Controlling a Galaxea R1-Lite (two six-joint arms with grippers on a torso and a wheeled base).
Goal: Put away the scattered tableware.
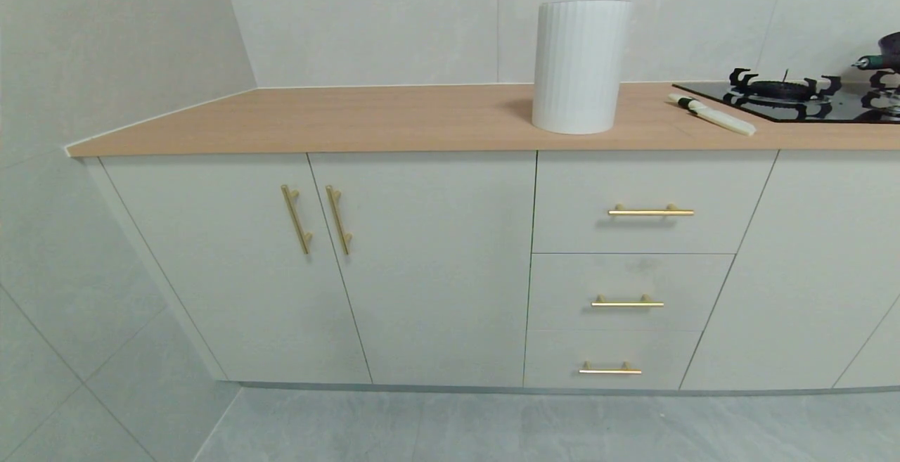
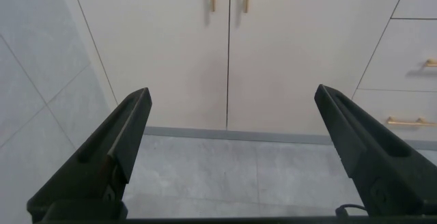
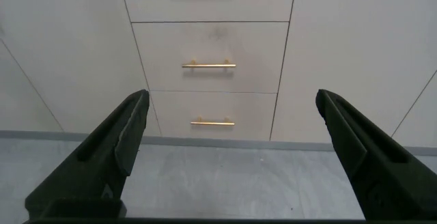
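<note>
We've got the left gripper (image 2: 231,94) and right gripper (image 3: 231,95) both spread wide and empty, down by the cabinets (image 1: 422,265). The knife (image 1: 711,114) lies on the countertop (image 1: 351,117), between the white ribbed holder (image 1: 578,68) and the stove (image 1: 794,105).

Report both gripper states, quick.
Left gripper: open, holding nothing.
Right gripper: open, holding nothing.
</note>
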